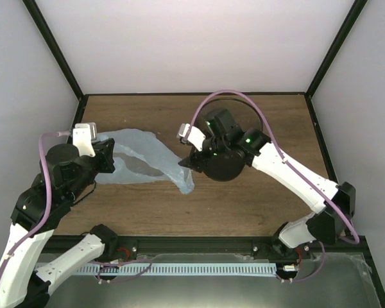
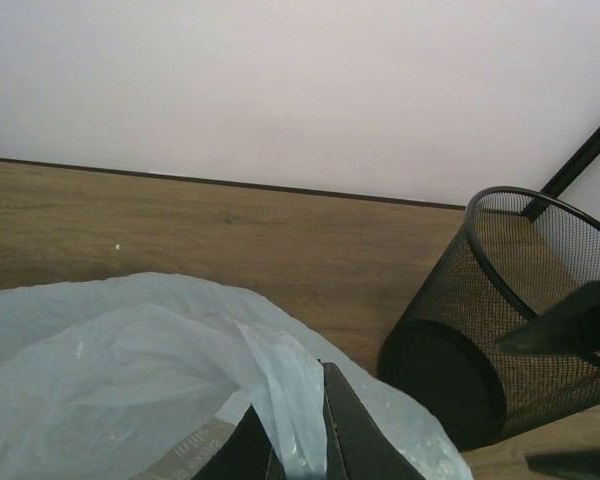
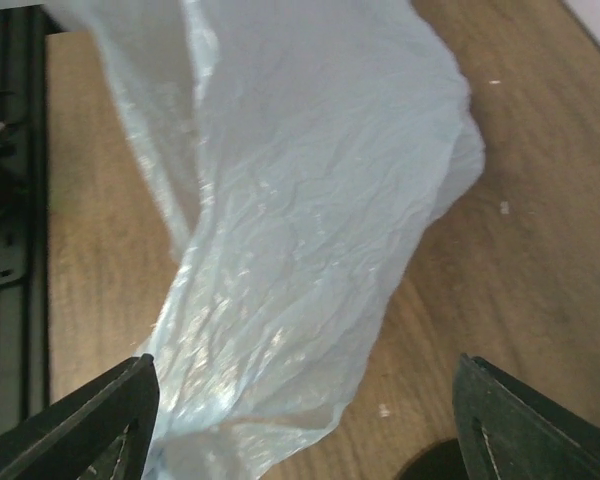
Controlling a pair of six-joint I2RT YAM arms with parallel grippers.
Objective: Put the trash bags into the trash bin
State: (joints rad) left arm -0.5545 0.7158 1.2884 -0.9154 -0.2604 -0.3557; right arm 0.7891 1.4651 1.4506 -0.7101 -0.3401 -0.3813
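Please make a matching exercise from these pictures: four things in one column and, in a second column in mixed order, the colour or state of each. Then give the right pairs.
Things
1. trash bag
2. trash bin
3. left gripper
4. right gripper

Colours or states
A. open, fingers wide apart
B. black wire mesh
C. light blue, translucent
D. shut on thin plastic

Pairs: 1-C, 2-B, 3-D, 4-A

Bright, diffuse light; faint shadows; close foreground blurred in wrist views
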